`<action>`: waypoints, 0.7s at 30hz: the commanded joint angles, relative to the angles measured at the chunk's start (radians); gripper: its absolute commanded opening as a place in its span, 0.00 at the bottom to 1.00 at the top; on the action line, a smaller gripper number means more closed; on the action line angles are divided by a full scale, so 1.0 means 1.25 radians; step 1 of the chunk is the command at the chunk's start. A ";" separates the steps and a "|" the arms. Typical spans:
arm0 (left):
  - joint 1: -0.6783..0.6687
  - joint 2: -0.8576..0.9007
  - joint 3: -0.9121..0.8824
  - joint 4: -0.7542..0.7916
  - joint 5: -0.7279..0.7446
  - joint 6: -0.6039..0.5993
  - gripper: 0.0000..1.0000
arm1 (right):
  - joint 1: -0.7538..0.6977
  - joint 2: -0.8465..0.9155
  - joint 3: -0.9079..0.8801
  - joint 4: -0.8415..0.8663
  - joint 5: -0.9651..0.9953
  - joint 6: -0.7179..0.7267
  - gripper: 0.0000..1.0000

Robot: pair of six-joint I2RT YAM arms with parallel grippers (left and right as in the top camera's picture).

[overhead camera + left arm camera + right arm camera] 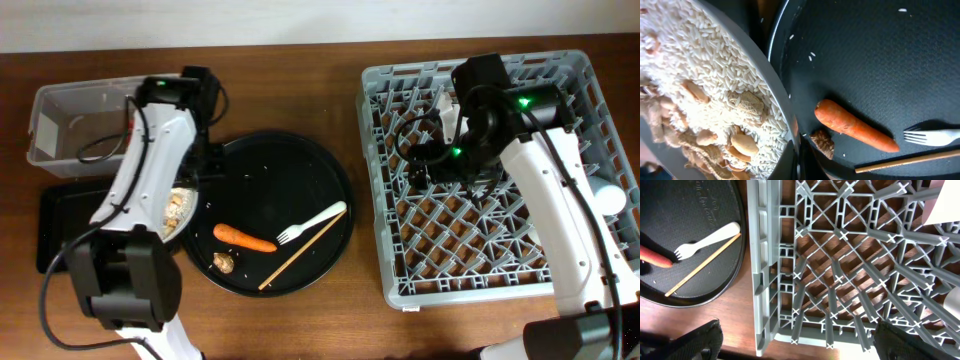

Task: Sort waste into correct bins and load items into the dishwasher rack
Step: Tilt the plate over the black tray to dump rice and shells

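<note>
1. Rice-like scraps (705, 65) crowd the left wrist view, heaped with pale nut-like bits on a white plate (774, 85) that sits tilted close under the lens. Past its rim, the carrot (855, 127) and the small brown lump (823, 142) lie near each other on the round black tray (865, 60). The fork (932, 136) and a chopstick (905, 161) lie further right.
2. Overhead, the left gripper (200, 170) is over the round tray's left edge, with the plate mostly hidden under the arm. The plate is just beside the shallow black bin (60, 215), and the clear tub (45, 125) stands behind that on the desk (300, 320). The fingers are clamped on the plate (its closeness to the lens fits this).
3. In the right wrist view, the right gripper (800, 347) hangs over the dishwasher rack (760, 280). Its fingers are wide apart with nothing between them.
4. The step in hand, as I judge it, is emptying the plate's scraps into a bin. The next move calls for carrying the plate fully over the bin and tipping it steeper, so the rice slides off without spilling onto the desk.
</note>
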 commanded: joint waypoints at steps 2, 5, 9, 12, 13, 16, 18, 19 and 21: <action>0.076 -0.023 0.016 0.025 0.111 0.099 0.00 | -0.006 0.001 -0.003 -0.003 0.010 -0.006 1.00; 0.130 -0.023 0.016 0.032 0.204 0.157 0.00 | -0.006 0.001 -0.003 -0.003 0.010 -0.006 1.00; 0.221 -0.024 0.016 0.030 0.351 0.229 0.00 | -0.006 0.001 -0.003 -0.003 0.010 -0.006 1.00; 0.266 -0.024 0.016 0.029 0.425 0.279 0.00 | -0.006 0.001 -0.003 -0.003 0.010 -0.006 1.00; 0.284 -0.024 0.016 0.026 0.466 0.303 0.00 | -0.006 0.001 -0.003 -0.003 0.010 -0.006 1.00; 0.349 -0.025 0.016 0.021 0.543 0.334 0.00 | -0.006 0.001 -0.003 -0.003 0.009 -0.006 0.99; 0.379 -0.031 0.016 0.013 0.583 0.364 0.00 | -0.006 0.001 -0.003 -0.003 0.009 -0.006 1.00; 0.400 -0.037 0.016 0.009 0.616 0.376 0.00 | -0.006 0.001 -0.003 -0.003 0.009 -0.006 1.00; 0.452 -0.055 0.016 -0.001 0.662 0.397 0.00 | -0.006 0.001 -0.003 -0.003 0.010 -0.006 0.99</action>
